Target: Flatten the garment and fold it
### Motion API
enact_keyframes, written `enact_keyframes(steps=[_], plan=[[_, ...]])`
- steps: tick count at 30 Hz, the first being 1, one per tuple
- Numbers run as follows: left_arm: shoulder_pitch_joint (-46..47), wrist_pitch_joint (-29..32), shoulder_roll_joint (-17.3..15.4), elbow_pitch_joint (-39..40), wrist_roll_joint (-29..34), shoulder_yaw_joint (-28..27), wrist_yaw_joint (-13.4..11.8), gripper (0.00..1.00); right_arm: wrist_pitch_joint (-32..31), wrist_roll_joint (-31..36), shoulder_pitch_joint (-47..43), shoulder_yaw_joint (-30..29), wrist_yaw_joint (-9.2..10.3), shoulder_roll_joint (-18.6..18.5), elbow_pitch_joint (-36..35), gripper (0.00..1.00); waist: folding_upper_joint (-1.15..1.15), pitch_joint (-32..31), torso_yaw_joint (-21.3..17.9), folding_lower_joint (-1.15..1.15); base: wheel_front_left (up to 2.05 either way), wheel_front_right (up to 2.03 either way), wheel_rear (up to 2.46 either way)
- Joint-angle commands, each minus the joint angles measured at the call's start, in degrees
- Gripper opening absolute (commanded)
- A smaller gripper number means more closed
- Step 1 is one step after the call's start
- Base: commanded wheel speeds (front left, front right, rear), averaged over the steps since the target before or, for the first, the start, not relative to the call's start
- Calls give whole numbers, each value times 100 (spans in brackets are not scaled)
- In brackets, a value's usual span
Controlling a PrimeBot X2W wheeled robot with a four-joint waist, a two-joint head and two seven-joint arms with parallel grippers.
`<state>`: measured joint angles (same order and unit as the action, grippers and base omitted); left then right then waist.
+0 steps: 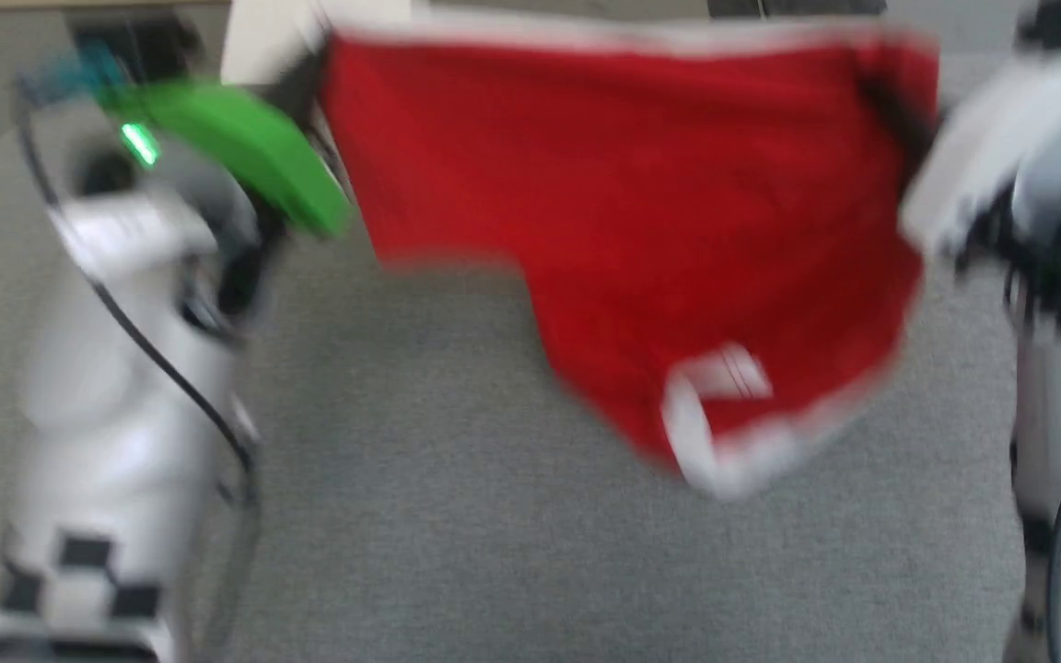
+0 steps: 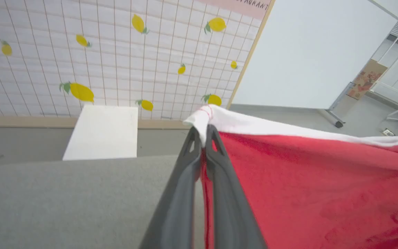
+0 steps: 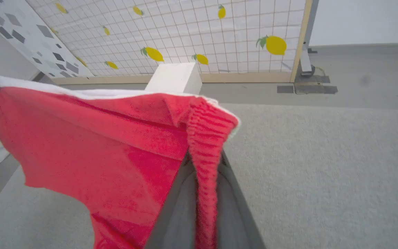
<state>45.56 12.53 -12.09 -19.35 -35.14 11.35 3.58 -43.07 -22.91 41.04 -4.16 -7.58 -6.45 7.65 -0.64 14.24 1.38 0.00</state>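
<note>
Holding the garment (image 1: 623,230) up in the air by its top edge, stretched between 2 grippers. Pinching the white-trimmed corner on the robot's left with the left gripper (image 2: 203,133), both dark fingers (image 2: 181,193) clenched together, with red cloth squeezed in the narrow slit between them and a white tuft bulging over the tips. Grasping the opposite corner with the right gripper (image 3: 204,162), closed on a ribbed red fold that drapes down the middle and hides the tips. Hanging from that taut white band as a broad red sheet, with 1 leg drooping lower toward the robot's right and showing white stripes and a white hem at the bottom. Blurred throughout in the head view, so impossible to tell whether that lowest hem touches the grey carpet-like surface (image 1: 457,552) underneath. Visible past the cloth in both wrist views: a white block (image 2: 102,133) by the far edge of the grey surface and, behind it, a tiled wall (image 2: 47,52) dotted with yellow lemons. Also in the head view, a bright green cover (image 1: 236,147) on the left arm, just beside the cloth's left corner
</note>
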Motion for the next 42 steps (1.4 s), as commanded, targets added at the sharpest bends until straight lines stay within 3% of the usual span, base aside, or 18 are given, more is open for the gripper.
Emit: enact_keyframes(steps=[1, 8, 13, 17, 25, 32, 37, 42], plan=[[479, -87, -133, -222, 100, -99, -12, 0, 66, 58, 492, -5, 9, 48, 249, 0, 64, 303, -220, 0, 0, 0, 0], [2289, -647, -403, -951, 507, -296, -236, 0, 803, 452, 2524, -102, 9, 328, 1643, 0, 64, 792, -488, 0, 0, 0, 0], [3235, -1430, -338, -1259, 539, -549, -384, 0, 1927, 569, 3613, -222, 9, 354, 2577, 0, 64, 1181, -526, 0, 0, 0, 0], [3630, -1661, -339, -1581, 602, -480, -271, 0, 2552, 624, 4148, -167, 9, 356, 3232, 0, 64, 1428, -479, 0, 0, 0, 0], [3821, -1987, -330, -2174, 466, -516, -42, 0, 3215, 420, 4692, 91, 9, 357, 4048, 0, 64, 1780, -355, 0, 0, 0, 0], [3276, -2346, -221, -2466, 192, -469, 267, 0, 3504, 124, 4047, 860, 9, 334, 4068, 0, 64, 1532, -185, 0, 0, 0, 0], [2221, -2658, -21, -2375, -84, -465, 363, 0, 3811, -539, 2652, 1363, 9, 32, 3680, 0, 64, 857, 40, 0, 0, 0, 0], [657, -2744, 228, -1732, -235, -450, 385, 0, 4111, -1226, 946, 1529, 9, -401, 3032, 0, 64, 68, 297, 0, 0, 0, 0]])
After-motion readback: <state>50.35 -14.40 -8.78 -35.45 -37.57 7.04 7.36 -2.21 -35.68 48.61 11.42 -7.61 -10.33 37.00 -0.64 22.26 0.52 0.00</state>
